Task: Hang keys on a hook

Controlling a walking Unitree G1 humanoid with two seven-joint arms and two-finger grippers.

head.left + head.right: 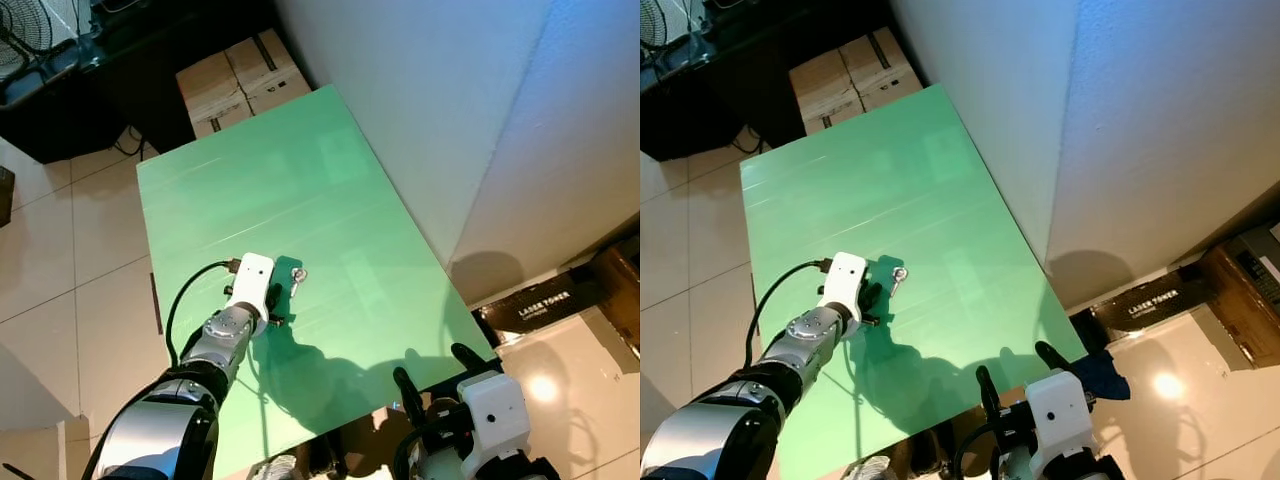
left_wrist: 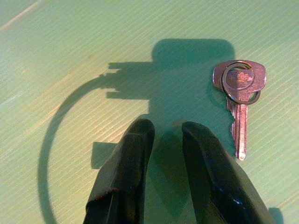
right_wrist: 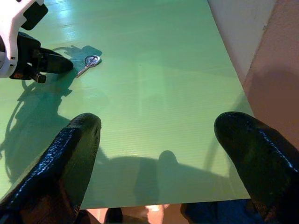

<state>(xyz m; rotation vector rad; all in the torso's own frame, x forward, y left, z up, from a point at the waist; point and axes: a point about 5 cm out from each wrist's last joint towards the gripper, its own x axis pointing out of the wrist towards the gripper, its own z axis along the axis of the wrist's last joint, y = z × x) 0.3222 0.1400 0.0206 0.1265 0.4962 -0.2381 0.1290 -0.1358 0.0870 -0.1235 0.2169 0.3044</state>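
Left gripper [image 2: 163,135], fingers narrowly parted, hovers beside a silver key [image 2: 239,98] on the green table [image 1: 330,190]; right gripper [image 3: 159,135], fingers spread wide, waits at the near edge.

A silver key [image 2: 239,100] on a thin metal ring [image 2: 240,83] lies flat on the green table [image 1: 330,190]; blade pointing toward the robot.

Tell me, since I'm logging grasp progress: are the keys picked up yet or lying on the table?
Lying flat on the green table. The keys rest beside the left gripper, whose fingers have a narrow gap and hold nothing.
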